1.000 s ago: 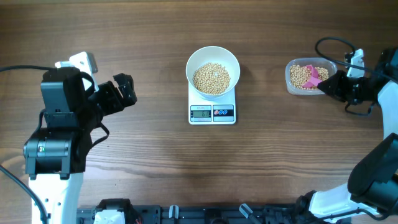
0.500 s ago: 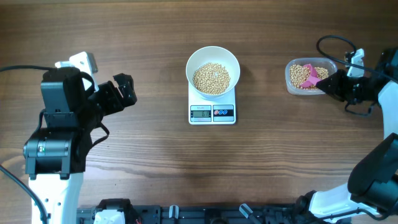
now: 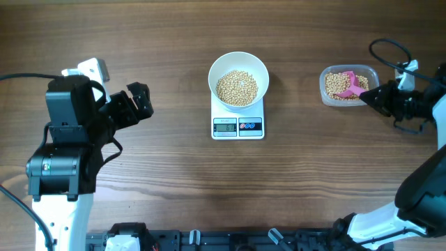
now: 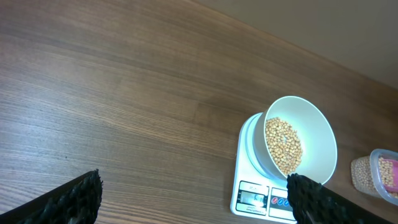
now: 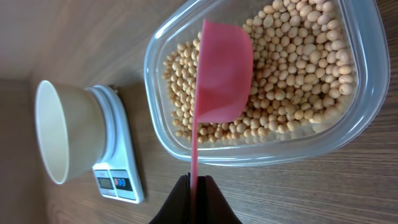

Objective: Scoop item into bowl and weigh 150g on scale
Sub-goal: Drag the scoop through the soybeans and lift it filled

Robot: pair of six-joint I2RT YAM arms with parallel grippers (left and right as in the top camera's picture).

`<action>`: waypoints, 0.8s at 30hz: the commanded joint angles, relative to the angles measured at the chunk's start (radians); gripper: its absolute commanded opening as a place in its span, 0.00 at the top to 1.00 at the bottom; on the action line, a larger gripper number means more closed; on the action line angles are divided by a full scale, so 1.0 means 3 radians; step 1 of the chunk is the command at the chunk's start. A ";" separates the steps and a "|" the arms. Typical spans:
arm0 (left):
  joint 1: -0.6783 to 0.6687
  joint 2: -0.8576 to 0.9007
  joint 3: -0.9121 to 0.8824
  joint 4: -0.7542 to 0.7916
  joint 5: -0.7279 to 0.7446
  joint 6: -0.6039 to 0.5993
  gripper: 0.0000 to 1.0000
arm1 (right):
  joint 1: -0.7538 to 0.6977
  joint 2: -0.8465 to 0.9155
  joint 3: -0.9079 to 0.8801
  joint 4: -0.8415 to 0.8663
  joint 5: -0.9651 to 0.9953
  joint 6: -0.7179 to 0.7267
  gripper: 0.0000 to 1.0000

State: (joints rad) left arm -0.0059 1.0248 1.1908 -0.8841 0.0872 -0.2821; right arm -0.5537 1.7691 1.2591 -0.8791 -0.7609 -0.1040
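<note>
The wood-grain bench (image 3: 209, 188) is bare along its whole front and between the two arms, so there is open room on every side of the scale (image 3: 238, 127), which sits near the middle with its display facing the front edge; the digits are too small to read. The white bowl (image 3: 217, 70) stands on the scale's platform, covering most of it, with a mound of beans (image 3: 237, 87) in its bottom. Well to the left, the left fingers (image 3: 140, 100) hang spread wide with nothing between them, pointing toward the bowl. Near the right edge a clear tub (image 3: 323, 85) holds more beans. The right fingers (image 3: 371, 95) are closed tight on the thin handle of a pink scoop (image 3: 354, 85). The right wrist view shows what the overhead does not: the handle crosses the tub's near rim and the scoop's cup lies over the beans inside, though whether it is loaded cannot be told. The left wrist view shows a greyish wall behind the bench's far edge.
</note>
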 commanded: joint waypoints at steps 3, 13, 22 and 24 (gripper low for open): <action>0.0017 0.0013 0.0064 -0.0001 -0.0032 0.0043 0.00 | -0.0244 0.0069 -0.0017 -0.0047 -0.0518 0.0033 0.96; 0.0017 0.0013 0.0064 -0.0001 -0.0032 0.0043 0.00 | -0.0504 0.0069 -0.0017 -0.0182 -0.0664 0.0000 0.96; 0.0018 0.0013 0.0064 -0.0001 -0.0032 0.0043 0.00 | -0.0510 0.0069 -0.0017 -0.0261 -0.0902 0.0006 0.96; 0.0018 0.0013 0.0064 -0.0001 -0.0032 0.0043 0.00 | -0.0510 0.0069 -0.0017 -0.0280 -0.0914 0.0006 0.96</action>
State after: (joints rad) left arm -0.0059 1.0248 1.1908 -0.8841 0.0872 -0.2821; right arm -0.7013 1.7702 1.2591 -0.9569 -0.9733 -0.0978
